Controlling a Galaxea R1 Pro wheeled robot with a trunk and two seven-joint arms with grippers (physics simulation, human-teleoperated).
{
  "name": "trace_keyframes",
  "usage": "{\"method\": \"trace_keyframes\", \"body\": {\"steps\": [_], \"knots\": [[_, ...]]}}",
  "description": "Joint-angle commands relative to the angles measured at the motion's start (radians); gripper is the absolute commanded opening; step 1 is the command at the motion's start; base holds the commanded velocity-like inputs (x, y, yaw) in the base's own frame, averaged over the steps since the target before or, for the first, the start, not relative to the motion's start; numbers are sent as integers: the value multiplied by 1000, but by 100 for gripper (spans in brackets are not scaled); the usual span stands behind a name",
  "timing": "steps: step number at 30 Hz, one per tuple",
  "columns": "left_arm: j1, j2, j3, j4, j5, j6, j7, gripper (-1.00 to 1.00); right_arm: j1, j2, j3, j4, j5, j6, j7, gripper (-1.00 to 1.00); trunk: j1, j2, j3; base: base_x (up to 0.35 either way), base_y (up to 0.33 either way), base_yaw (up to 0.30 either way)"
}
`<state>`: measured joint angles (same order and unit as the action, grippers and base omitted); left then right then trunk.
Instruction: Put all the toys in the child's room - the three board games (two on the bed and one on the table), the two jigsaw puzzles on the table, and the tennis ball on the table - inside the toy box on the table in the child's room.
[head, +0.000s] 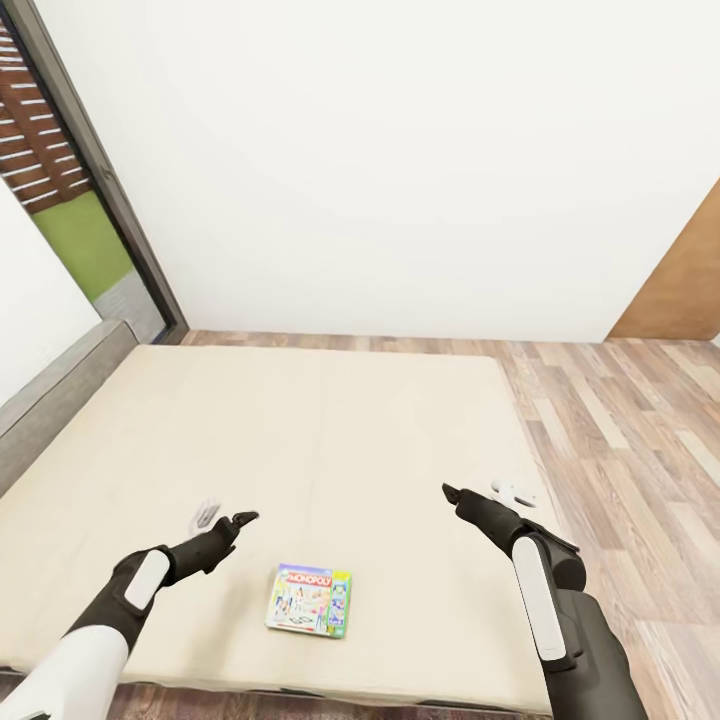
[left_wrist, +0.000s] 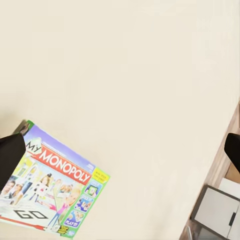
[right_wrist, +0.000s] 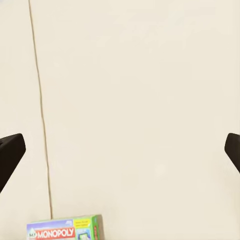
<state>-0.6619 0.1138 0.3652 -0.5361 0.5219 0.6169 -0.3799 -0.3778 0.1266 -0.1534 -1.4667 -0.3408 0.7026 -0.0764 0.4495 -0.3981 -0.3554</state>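
Note:
One board game (head: 309, 600), a pale green Monopoly box, lies flat on the cream bed (head: 300, 430) near its front edge. It also appears in the left wrist view (left_wrist: 52, 192) and, cut off, in the right wrist view (right_wrist: 65, 230). My left gripper (head: 225, 517) hovers open just left of and beyond the box, its fingertips (left_wrist: 10, 155) wide apart with nothing between them. Open and empty too, my right gripper (head: 482, 491) hangs over the bed's right part, well right of the box, fingertips (right_wrist: 232, 150) spread. The table, toy box, puzzles and tennis ball are out of view.
Wood-plank floor (head: 620, 440) runs along the bed's right side and behind it up to a white wall (head: 400, 170). A dark-framed window (head: 70, 200) stands at the left, a grey headboard (head: 50, 400) below it. A brown door (head: 680, 280) is at the far right.

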Motion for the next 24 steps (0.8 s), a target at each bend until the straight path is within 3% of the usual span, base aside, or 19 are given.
{"method": "trace_keyframes", "body": {"steps": [1,5,13,18,24], "knots": [[-1,0,5,-6,2,9,-3,100,-1,1,-1,-1,-10,5,-8,100,0,-2,-3,0,0,0],[-1,4,5,-45,5,29,-4,100,-1,1,0,-1,-10,5,-8,100,0,-2,-10,0,0,0],[-1,21,5,-134,8,132,-1,100,0,1,1,-1,-10,5,-8,100,0,-2,-23,0,0,0],[-4,19,3,-160,7,144,3,100,-1,1,1,-1,-10,5,-8,100,0,-2,-31,0,0,0],[-48,22,2,-165,2,146,4,100,-1,1,1,-1,-10,4,-8,100,0,-2,-41,0,0,0]]}}
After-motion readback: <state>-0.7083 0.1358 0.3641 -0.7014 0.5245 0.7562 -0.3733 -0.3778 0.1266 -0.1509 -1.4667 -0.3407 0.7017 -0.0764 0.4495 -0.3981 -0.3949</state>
